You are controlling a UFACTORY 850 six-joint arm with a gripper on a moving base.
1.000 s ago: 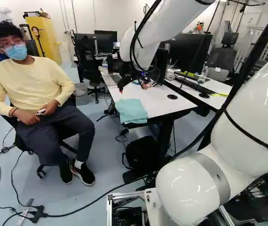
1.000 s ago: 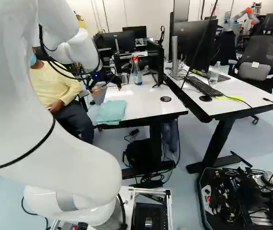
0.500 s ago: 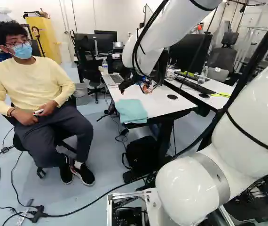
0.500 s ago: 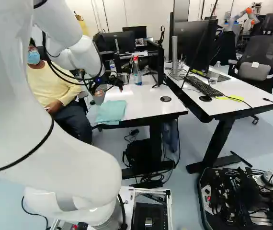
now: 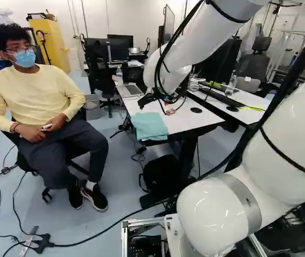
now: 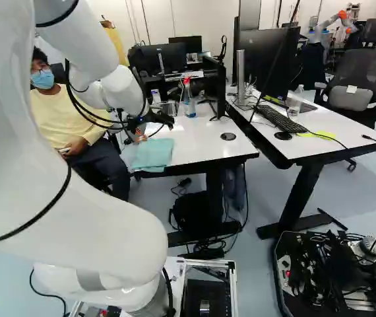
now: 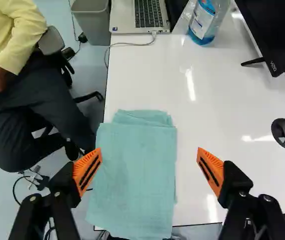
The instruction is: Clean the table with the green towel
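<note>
Gripper above the green towel, fingers wide apart, cloth over the white table's corner edges

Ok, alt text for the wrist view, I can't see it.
Black two-fingered gripper with orange pads stands open over a folded pale green cloth towel on a white table; beyond are a silver laptop and a clear bottle of blue liquid.
</note>
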